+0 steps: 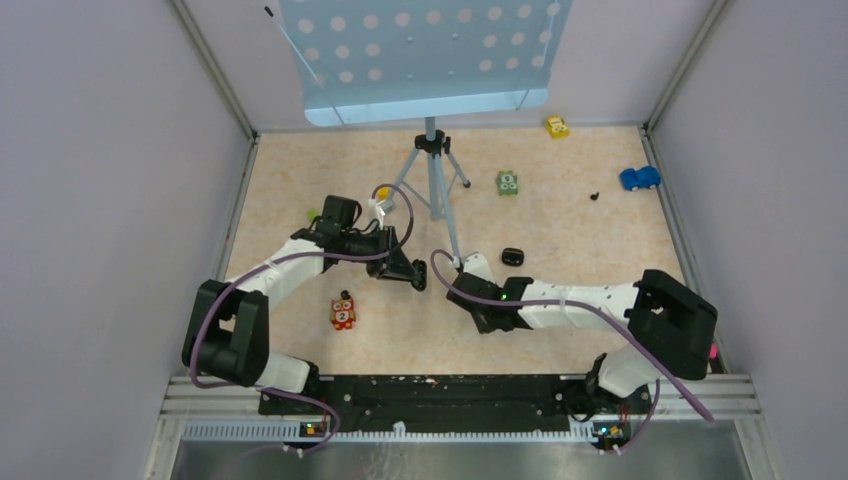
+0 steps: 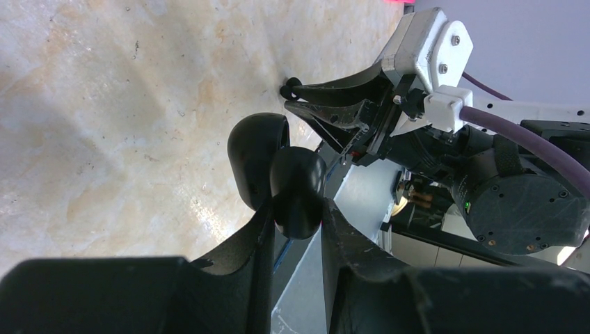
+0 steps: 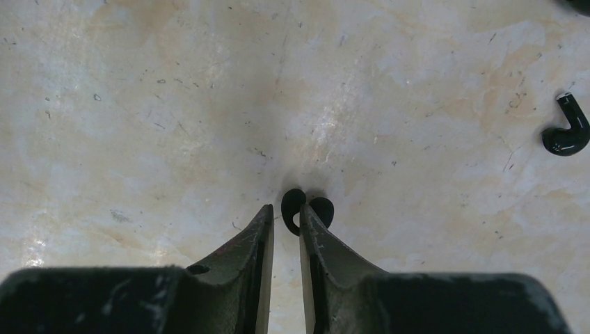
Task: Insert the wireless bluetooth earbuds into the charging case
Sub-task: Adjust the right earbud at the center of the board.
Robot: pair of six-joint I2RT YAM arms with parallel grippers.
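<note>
right wrist / hand: the right hand [image 3: 285, 209] reaches down to the tabletop [image 3: 139, 104], its jaws a narrow slit apart.
right wrist / first earbud: the first earbud [image 3: 321, 209] sits at the very tips, part in the mouth of the slit and part outside it. I cannot tell whether it is pinched or only touched.
right wrist / second earbud: the second earbud [image 3: 565, 136] lies loose toward the picture's right edge, well apart from the tips. Its stem runs up the picture and its bulb is at the lower left.
left wrist / hand: the left hand [image 2: 296, 212] pinches the charging case [image 2: 298, 182]. The case shows as two rounded black lobes, so the lid is probably swung back. Its wells are hidden.
left wrist / relation: the right hand's tips meet the tabletop just beyond the case. The case is between the left hand's fingers.
top external / arms: both hands meet mid-tabletop. A small black oval [image 1: 512, 256] lies near the right forearm, too small to identify.
judgement: the right arm is nearer to both earbuds, and the carry to the case looks short.
</note>
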